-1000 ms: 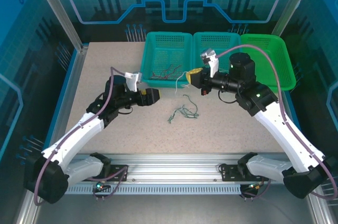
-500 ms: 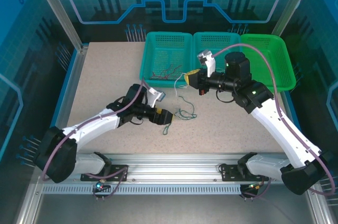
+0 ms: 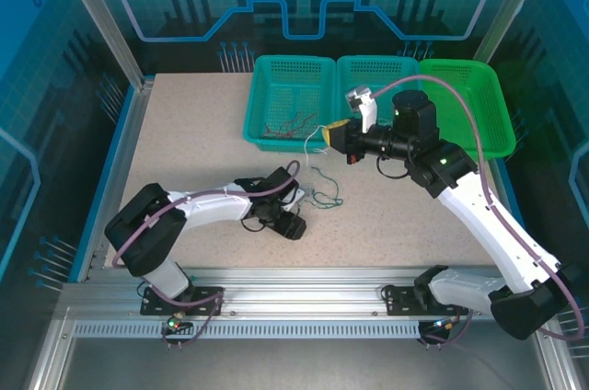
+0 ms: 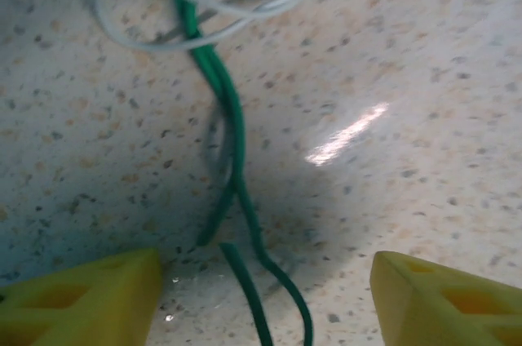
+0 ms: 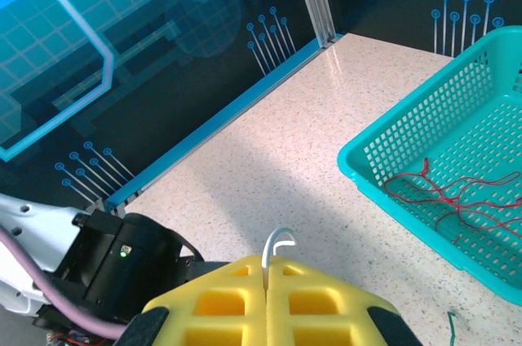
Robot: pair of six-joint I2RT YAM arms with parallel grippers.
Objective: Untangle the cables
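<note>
Two yellow fingers point(image 4: 81, 301) of the left gripper point(image 3: 293, 224), now nearer the worktop's point(image 3: 184, 132) front edge than before, stand spread around the dark green cable point(image 4: 232, 158) mid-worktop. Farther back, the right gripper point(image 3: 333, 137) stays clenched on the whitish cable point(image 5: 277, 241); red cables point(image 3: 285, 123) lie in the far edge's leftmost basket point(image 3: 294, 61).

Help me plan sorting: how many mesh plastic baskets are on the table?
3, in a row at the table's far edge: left, a teal mesh plastic basket holding thin red wires; middle, another teal basket; right, a bright green basket.
</note>
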